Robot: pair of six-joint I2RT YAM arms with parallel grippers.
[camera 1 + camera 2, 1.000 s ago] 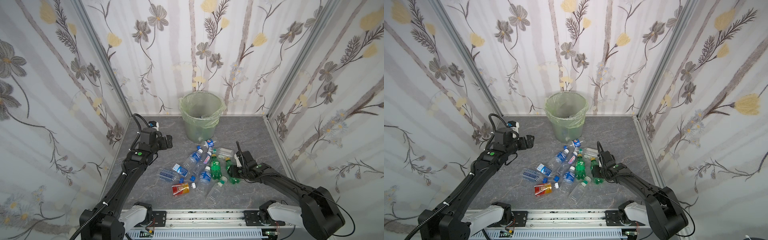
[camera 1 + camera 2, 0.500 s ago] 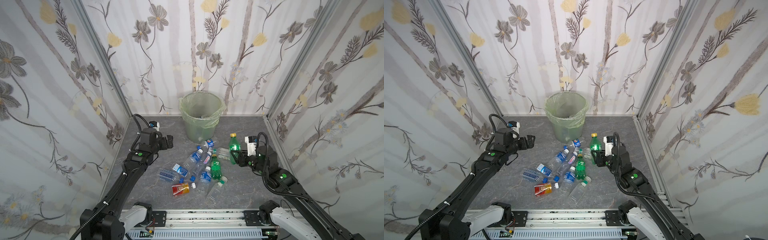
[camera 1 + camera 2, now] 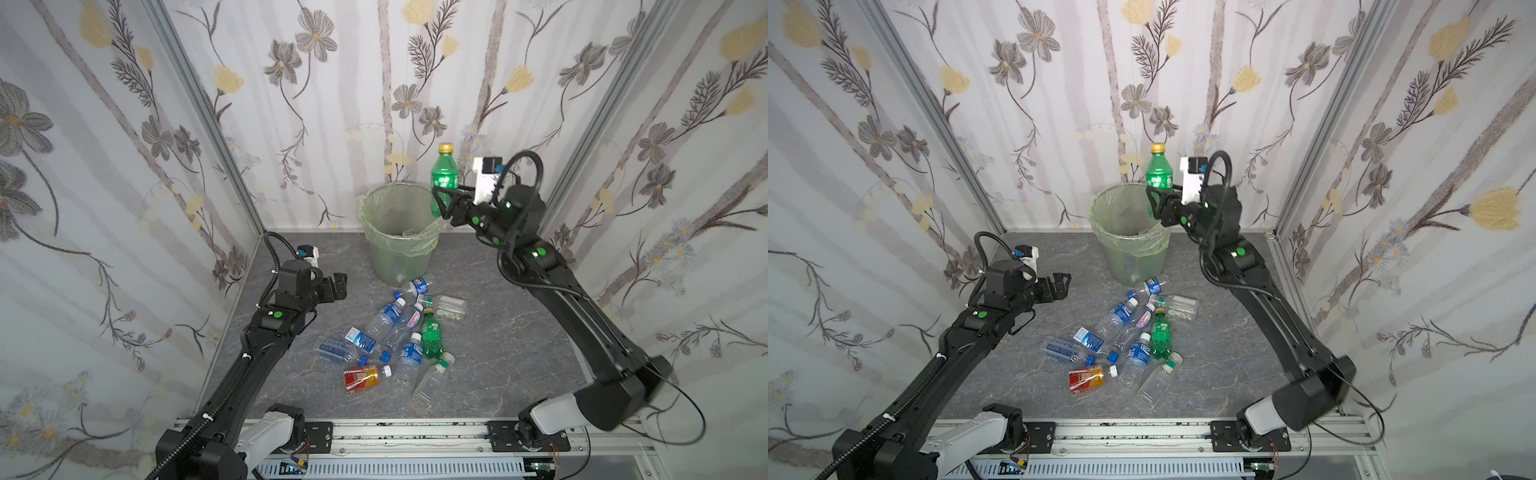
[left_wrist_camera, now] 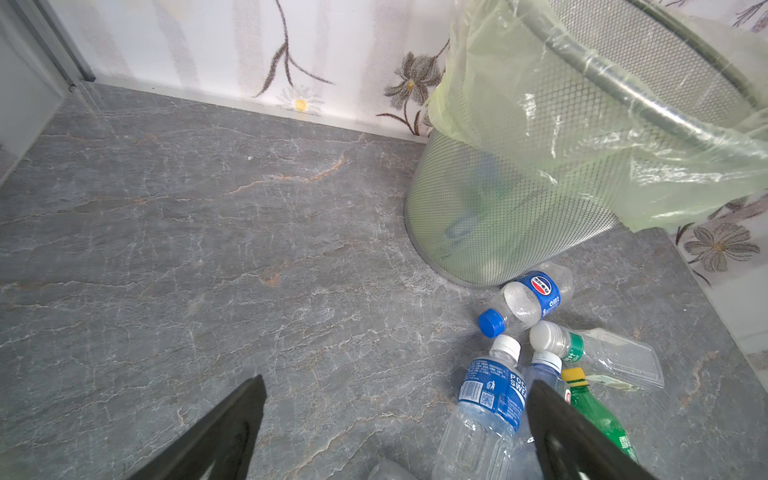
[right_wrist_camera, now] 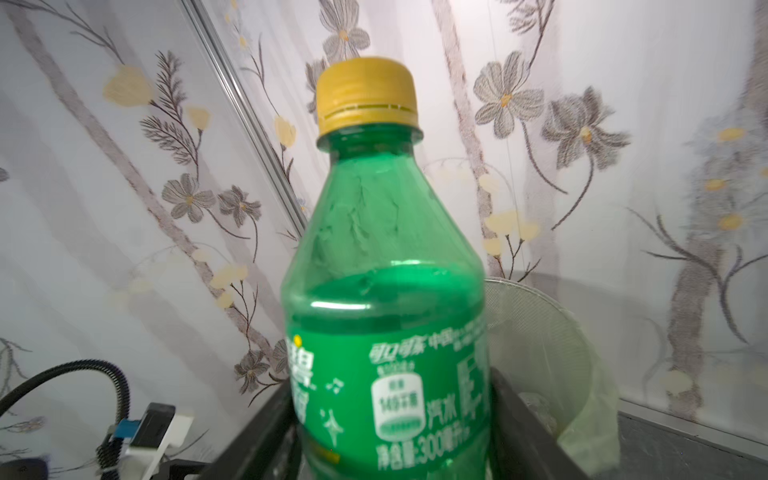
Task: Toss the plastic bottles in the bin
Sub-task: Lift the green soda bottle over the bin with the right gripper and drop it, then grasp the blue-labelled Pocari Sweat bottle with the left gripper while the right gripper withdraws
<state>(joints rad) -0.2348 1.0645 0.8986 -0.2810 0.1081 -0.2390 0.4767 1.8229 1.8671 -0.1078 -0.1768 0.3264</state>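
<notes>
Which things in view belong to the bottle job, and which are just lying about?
Job:
green bottle, between the right tool's fingers, up at the bin's rim
bottles heaped on the floor

Not the job:
flowered walls
metal rail at the front

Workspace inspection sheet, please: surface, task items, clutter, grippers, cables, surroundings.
Surface: grey marbled tabletop, no spills seen.
Job's things: bin with green liner, upright by the back wall, some bottles inside; green bottle upright above its rim; about ten loose bottles lying in front.
Clutter: nothing seen.
Grippers: left gripper open, empty, beside the pile; right gripper, jaws flanking the green bottle, grip cannot be told.
Cables: black wrist cables clear of the bottles.
Surroundings: floral walls on three sides, rail in front.
</notes>
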